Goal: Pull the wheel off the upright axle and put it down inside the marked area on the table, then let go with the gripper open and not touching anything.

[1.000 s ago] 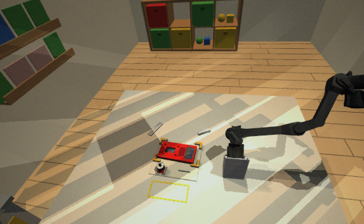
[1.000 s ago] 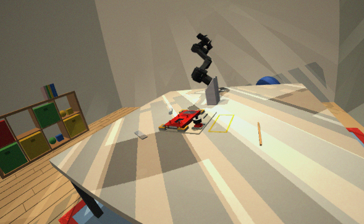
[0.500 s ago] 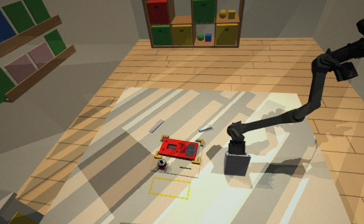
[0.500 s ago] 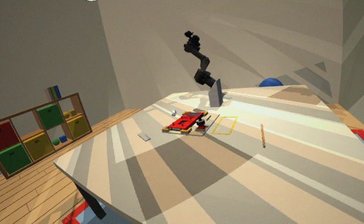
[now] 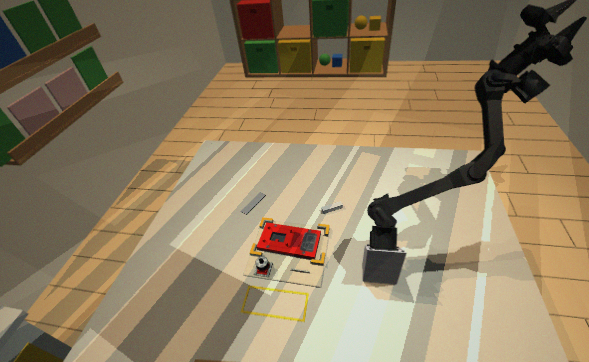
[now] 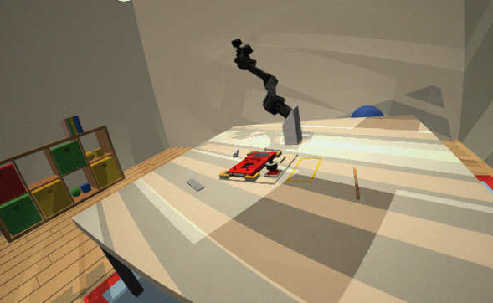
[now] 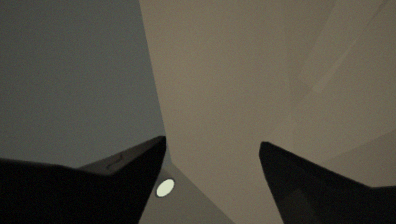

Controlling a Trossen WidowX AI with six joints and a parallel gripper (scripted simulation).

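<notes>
The wheel (image 5: 262,265) (image 6: 272,166) is a small dark disc with a pale centre. It sits above a small red base beside the red panel, and hides most of the axle. The marked area is a yellow outline (image 5: 273,316) (image 6: 300,181) on the table, with nothing inside it. My gripper (image 5: 578,11) (image 7: 212,145) is open and empty, high above the table and far from the wheel. The wrist view shows both fingertips apart, with only walls and a pale round light beyond them.
A red panel (image 5: 284,241) (image 6: 249,164) lies between yellow corner brackets next to the wheel. A thin dark strip (image 5: 300,271) lies near the wheel. A flat grey plate (image 5: 253,203) (image 6: 195,185) and a small grey bar (image 5: 332,208) lie beyond the panel. A brown stick (image 6: 356,184) lies past the outline.
</notes>
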